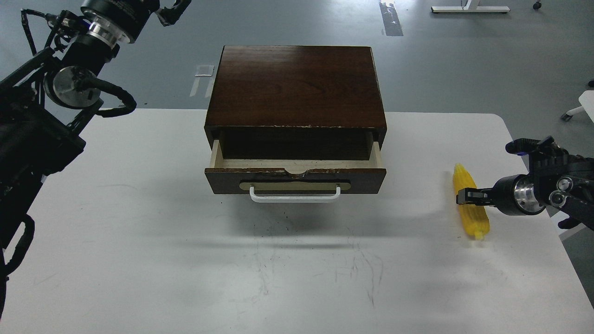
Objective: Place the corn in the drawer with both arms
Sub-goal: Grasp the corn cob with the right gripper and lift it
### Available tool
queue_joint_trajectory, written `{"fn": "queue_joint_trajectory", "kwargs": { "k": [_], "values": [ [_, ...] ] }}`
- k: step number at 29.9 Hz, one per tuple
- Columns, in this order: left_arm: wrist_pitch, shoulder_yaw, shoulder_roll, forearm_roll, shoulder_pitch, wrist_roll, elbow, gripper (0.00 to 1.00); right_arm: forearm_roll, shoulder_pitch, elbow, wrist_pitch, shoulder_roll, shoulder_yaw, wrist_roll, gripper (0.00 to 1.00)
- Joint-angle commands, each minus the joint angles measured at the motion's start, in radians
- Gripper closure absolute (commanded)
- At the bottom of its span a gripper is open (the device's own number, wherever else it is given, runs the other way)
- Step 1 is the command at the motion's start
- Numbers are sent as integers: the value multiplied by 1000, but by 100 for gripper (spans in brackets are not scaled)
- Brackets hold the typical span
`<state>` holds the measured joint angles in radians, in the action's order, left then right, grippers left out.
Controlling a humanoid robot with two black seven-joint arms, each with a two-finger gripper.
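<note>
Right gripper (465, 196) sits at the middle of the corn (470, 209), which lies on the table (139, 255) well to the right of the drawer (297, 178). We cannot tell whether its fingers are pinching the cob or only beside it. Drawer stands partly open, nothing visible inside. For this step we want a square grip across the cob's middle — lift straight before carrying it toward the drawer. Left gripper (172, 11), raised far left of the drawer — state unclear.

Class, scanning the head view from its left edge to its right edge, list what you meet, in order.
Left gripper → drawer of the wooden box → corn, crossed by the right gripper, whose arm reaches in from the right edge.
</note>
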<state>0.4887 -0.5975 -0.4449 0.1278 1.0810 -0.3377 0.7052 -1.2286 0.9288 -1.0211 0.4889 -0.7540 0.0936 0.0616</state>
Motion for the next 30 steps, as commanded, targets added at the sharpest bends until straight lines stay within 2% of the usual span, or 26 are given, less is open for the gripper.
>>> {"fn": "queue_joint_trajectory", "kwargs": {
  "k": [1,4,7,12,15,17,24,30],
  "values": [
    [0,1,-1,0,0,2,0,2,0,62,-48,0,-31,6,0,93],
    [0,4,-9,-3,0,3,0,2,0,183,-149,0,-85,8,0,95],
    [0,7,-11,-5,0,32,2,2,-6,336,-244,0,-99,2,0,95],
    [0,8,-11,-5,0,43,4,2,-15,525,-301,0,-82,-2,-3,96],
    [0,8,-12,-5,0,45,4,2,-80,619,-343,0,-48,-5,-3,96],
    [0,8,-12,-5,0,46,4,2,-205,676,-402,0,20,-5,-9,96],
    [0,8,-32,-5,-3,48,36,2,-474,732,-548,0,160,-49,-14,96],
    [0,8,-41,-5,-4,48,39,2,-642,786,-568,0,249,-182,-58,99]
  ]
}}
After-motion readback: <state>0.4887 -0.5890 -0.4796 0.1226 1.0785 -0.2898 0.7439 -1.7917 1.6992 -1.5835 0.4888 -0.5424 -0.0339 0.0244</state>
